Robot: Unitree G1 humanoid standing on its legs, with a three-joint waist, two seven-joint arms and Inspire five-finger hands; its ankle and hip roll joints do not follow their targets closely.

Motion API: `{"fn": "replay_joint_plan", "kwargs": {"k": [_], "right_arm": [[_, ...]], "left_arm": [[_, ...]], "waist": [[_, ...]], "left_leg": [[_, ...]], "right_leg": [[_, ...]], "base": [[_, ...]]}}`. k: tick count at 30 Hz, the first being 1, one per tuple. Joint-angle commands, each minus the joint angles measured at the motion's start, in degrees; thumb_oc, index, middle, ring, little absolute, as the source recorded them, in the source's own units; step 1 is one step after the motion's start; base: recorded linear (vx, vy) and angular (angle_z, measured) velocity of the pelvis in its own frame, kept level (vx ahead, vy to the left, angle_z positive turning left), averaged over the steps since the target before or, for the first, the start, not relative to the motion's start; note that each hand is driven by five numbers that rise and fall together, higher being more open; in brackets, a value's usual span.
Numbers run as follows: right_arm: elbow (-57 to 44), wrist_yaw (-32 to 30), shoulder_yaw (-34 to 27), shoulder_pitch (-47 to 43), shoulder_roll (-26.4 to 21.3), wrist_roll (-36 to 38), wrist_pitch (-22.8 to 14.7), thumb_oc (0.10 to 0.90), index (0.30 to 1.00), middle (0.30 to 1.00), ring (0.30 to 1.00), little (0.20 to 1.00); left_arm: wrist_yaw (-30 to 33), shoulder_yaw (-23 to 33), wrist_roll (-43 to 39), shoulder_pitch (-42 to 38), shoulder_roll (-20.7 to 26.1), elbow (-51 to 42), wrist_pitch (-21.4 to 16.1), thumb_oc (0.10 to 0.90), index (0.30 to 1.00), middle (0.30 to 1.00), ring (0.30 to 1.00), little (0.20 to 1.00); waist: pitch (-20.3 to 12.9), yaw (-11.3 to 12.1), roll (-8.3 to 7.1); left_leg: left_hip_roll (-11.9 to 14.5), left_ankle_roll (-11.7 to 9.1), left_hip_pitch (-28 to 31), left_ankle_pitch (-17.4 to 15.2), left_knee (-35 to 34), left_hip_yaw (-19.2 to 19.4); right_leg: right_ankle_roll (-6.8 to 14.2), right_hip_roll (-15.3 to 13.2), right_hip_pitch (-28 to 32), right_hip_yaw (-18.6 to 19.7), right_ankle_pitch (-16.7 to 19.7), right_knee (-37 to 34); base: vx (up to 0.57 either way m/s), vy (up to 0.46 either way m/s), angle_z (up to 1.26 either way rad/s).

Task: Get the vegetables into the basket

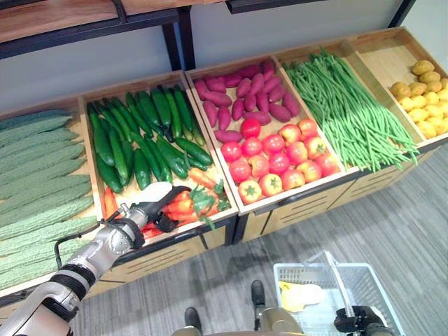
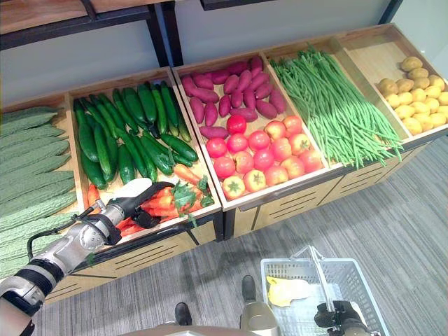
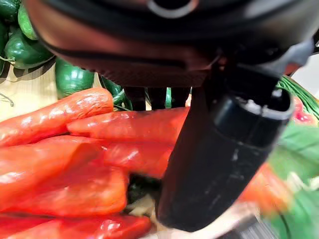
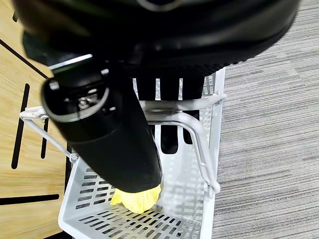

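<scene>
My left hand reaches over the front of a crate onto a pile of long orange-red carrots. Its fingers are stretched out, open, with the thumb down beside the carrots and the fingertips hidden behind one of them. A pale plastic basket hangs low at the right over the floor. My right hand is shut on its metal handle. Something yellow lies in the basket.
The wooden display holds dark cucumbers behind the carrots, ridged green gourds at the left, purple sweet potatoes, tomatoes, green beans and yellow potatoes. Grey carpet lies in front of it.
</scene>
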Motion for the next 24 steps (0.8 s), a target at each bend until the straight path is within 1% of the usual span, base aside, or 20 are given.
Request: {"fn": "replay_joint_plan", "kwargs": {"k": [1,5,10,13,15,16,17,21,24], "right_arm": [[0.8,-2.8,1.9,-1.5,-2.9,1.6,-2.5,0.400,0.300,0.300,0.300,0.300],[0.7,-3.1,2.0,-1.5,-2.6,1.7,-2.6,0.400,0.300,0.300,0.300,0.300],[0.8,-3.6,2.2,-1.7,-2.2,1.4,-2.6,0.400,0.300,0.300,0.300,0.300],[0.4,-3.9,2.2,-1.2,-1.7,1.4,-2.8,0.400,0.300,0.300,0.300,0.300],[0.5,-4.1,2.0,-1.0,-1.4,1.4,-2.7,0.400,0.300,0.300,0.300,0.300],[0.5,-4.1,2.0,-1.0,-1.4,1.4,-2.7,0.400,0.300,0.300,0.300,0.300],[0.8,-4.2,1.9,-0.9,-1.1,1.4,-2.7,0.400,0.300,0.300,0.300,0.300],[1.2,-4.6,1.8,-0.8,-0.5,1.1,-2.4,0.400,0.300,0.300,0.300,0.300],[1.5,-4.7,1.5,-0.7,-0.2,0.7,-2.0,0.400,0.300,0.300,0.300,0.300]], "left_arm": [[2.6,2.7,2.6,-7.0,0.3,2.8,0.0,0.400,0.300,0.300,0.300,0.300],[4.6,4.7,3.7,-6.1,-0.4,5.4,1.0,0.400,0.300,0.300,0.300,0.300],[6.7,6.1,4.4,-6.2,-0.2,5.0,1.7,0.400,0.300,0.300,0.300,0.300],[9.8,9.5,3.4,-6.4,-0.1,2.8,2.2,0.400,0.300,0.300,0.300,0.300],[11.1,11.4,2.8,-6.3,0.0,0.5,2.5,0.400,0.300,0.300,0.300,0.300],[11.0,11.5,2.8,-6.2,0.0,0.4,2.6,0.400,0.300,0.300,0.300,0.300],[13.0,13.9,1.7,-6.3,0.0,-2.6,2.5,0.400,0.300,0.300,0.300,0.300],[16.5,20.1,-1.9,-4.6,-1.2,-8.2,1.8,0.400,0.300,0.300,0.300,0.300],[16.5,24.8,-6.7,-1.6,-3.5,-13.8,0.8,0.400,0.300,0.300,0.300,0.300]], "waist": [[-1.7,0.0,-2.39],[-1.8,0.3,-2.63],[-2.0,0.5,-2.87],[-2.6,0.8,-3.12],[-2.9,1.0,-3.18],[-2.9,1.0,-3.18],[-3.1,1.3,-3.32],[-3.6,1.7,-3.60],[-4.1,2.1,-3.73]], "left_leg": [[2.6,-2.0,1.6,-2.4,0.3,-0.8],[2.6,-2.0,1.8,-2.4,0.3,-0.8],[2.6,-2.0,2.0,-2.5,0.3,-0.9],[2.4,-1.9,2.3,-2.7,0.3,-1.2],[2.4,-1.9,2.5,-2.8,0.3,-1.3],[2.4,-1.9,2.6,-2.8,0.3,-1.3],[2.4,-1.9,2.7,-2.8,0.3,-1.5],[2.4,-1.9,3.1,-2.9,0.3,-1.9],[2.4,-1.8,3.5,-3.1,0.3,-2.0]], "right_leg": [[6.5,-5.2,-0.3,1.4,1.5,0.0],[6.5,-5.2,0.0,1.3,1.4,0.0],[6.5,-5.3,0.4,1.0,1.3,0.0],[6.5,-5.4,0.9,0.7,1.2,0.0],[6.5,-5.5,1.3,0.6,1.1,0.0],[6.5,-5.5,1.3,0.5,1.1,0.0],[6.5,-5.6,1.6,0.3,0.9,0.0],[6.3,-5.7,2.3,-0.1,0.6,0.0],[6.1,-5.8,3.1,-0.5,0.4,0.0]], "base": [[0.00,0.000,0.00],[0.00,0.000,-0.01],[0.00,0.000,0.00],[0.00,0.000,0.00],[0.00,0.000,0.02],[0.01,0.001,0.07],[0.01,0.000,0.06],[0.01,-0.002,0.04],[0.01,0.000,0.06]]}}
